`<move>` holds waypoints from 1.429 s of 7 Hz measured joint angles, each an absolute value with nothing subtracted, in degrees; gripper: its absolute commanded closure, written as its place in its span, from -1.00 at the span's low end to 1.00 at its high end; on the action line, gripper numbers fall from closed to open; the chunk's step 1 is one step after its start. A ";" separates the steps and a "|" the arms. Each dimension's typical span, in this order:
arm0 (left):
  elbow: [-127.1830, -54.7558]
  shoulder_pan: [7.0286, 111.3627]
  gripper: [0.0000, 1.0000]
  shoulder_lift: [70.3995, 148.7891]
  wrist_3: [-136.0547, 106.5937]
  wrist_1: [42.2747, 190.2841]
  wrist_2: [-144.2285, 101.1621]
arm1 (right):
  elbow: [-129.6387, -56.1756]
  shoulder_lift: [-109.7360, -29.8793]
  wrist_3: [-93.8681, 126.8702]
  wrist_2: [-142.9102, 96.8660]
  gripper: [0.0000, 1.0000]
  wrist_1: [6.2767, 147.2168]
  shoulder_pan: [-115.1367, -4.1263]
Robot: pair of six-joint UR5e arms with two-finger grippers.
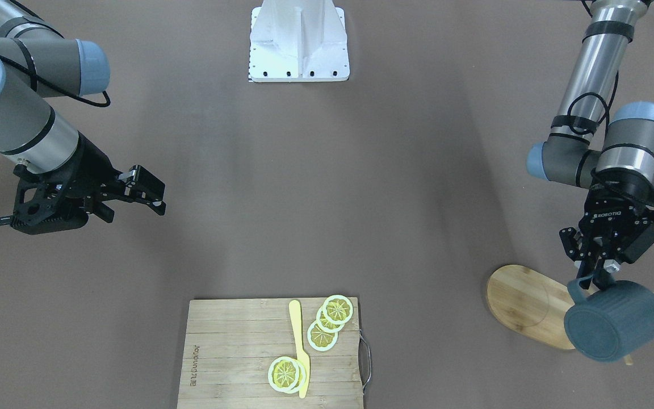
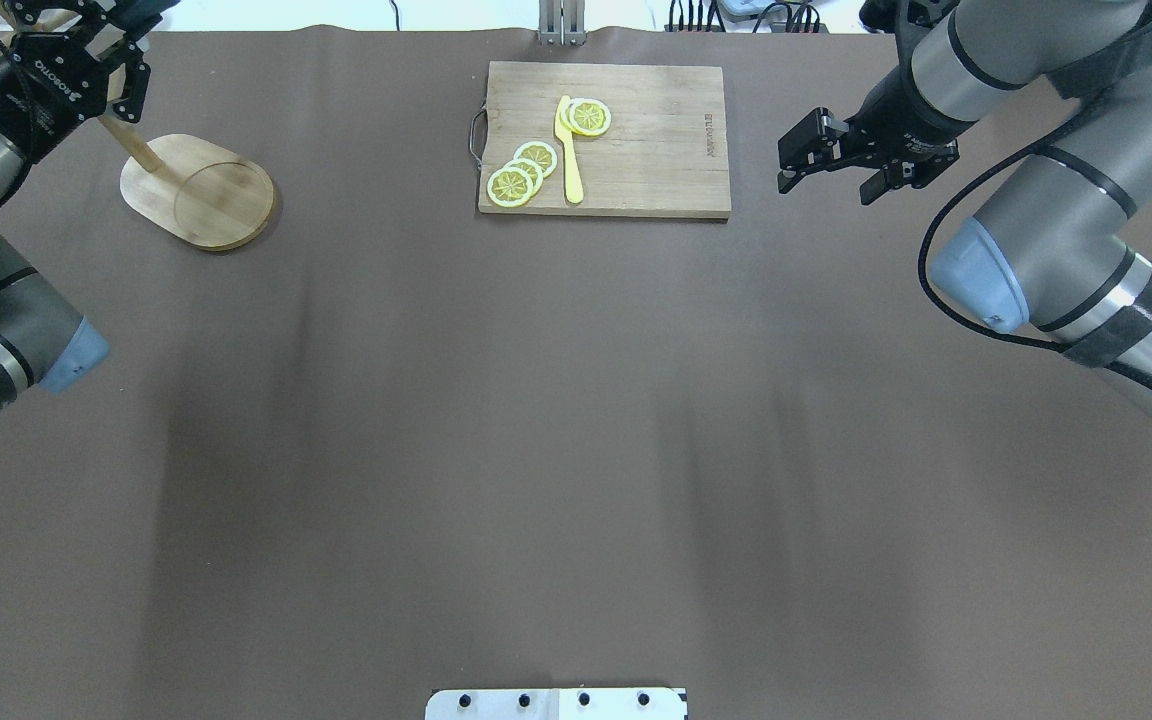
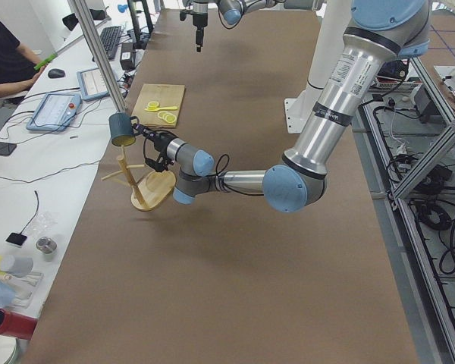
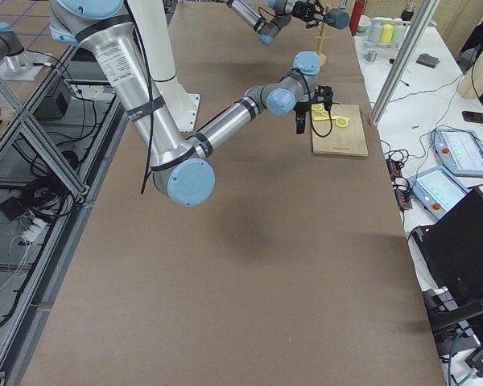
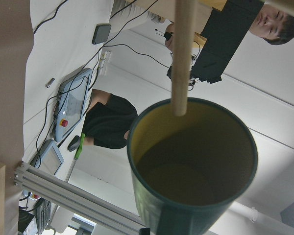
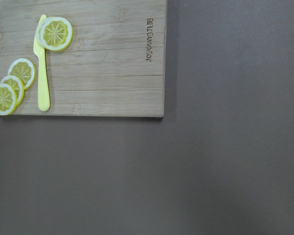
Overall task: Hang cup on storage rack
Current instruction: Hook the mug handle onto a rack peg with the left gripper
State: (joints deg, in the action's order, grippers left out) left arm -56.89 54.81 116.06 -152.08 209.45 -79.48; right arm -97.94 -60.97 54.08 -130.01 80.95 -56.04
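1. The cup (image 1: 616, 321) is held clear of the bench (image 1: 327, 199), tipped on its side over the post end of the storage rack (image 1: 523, 301). Its flat bottom is turned toward the front camera.
2. The left end effector (image 1: 595, 277) is clamped on the cup's loop handle, and the cup body hangs below the fingers.
3. The right end effector (image 1: 134, 197) is spread wide and empty, near the cutting board (image 1: 273, 352) and well apart from the rack.
4. In the left wrist view a thin dowel peg (image 5: 182, 54) is seen crossing the cup's mouth rim. Contact cannot be told.
5. Handling, as judged: the cup is taken for glazed ceramic, so rigid, fairly heavy and liable to chip on a knock. A smooth glaze could let it swing or slip in a handle pinch.
6. Hold point, as judged: the handle is the natural grip, but the cup's mouth must be left free so a peg can go into it.
7. Cup: cylindrical, dark teal outside, yellowish inside.
8. Rack: pale wood, with a flat oval base marked by a ring groove, a round post and thin angled pegs.
9. Board: rectangular bamboo with a metal handle. Lemon slices (image 1: 321, 335) and a yellow knife (image 1: 300, 346) are laid on it.
10. The bench is covered in matte brown.
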 measured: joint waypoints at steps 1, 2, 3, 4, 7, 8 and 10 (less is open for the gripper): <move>-56.75 54.83 1.00 115.84 -153.23 209.46 -79.54 | -97.94 -60.88 54.11 -129.86 -0.99 80.95 -55.98; -56.72 54.91 1.00 115.60 -153.73 209.50 -79.59 | -97.99 -60.85 54.13 -129.78 -0.99 80.95 -55.94; -56.70 54.96 1.00 115.36 -153.93 209.52 -79.67 | -98.10 -60.83 54.21 -129.74 -0.99 80.95 -55.88; -56.66 54.99 1.00 115.04 -154.05 209.53 -79.77 | -98.24 -60.82 54.37 -129.71 -0.99 80.95 -55.79; -56.60 55.08 1.00 113.70 -159.61 209.59 -79.73 | -98.38 -60.82 54.57 -129.21 -0.99 80.95 -55.40; -56.57 55.13 1.00 113.55 -161.96 209.63 -79.64 | -98.36 -60.79 54.58 -129.09 -0.99 80.95 -55.30; -56.53 55.14 1.00 112.82 -164.14 209.70 -79.59 | -98.29 -60.75 54.58 -129.03 -0.99 80.95 -55.22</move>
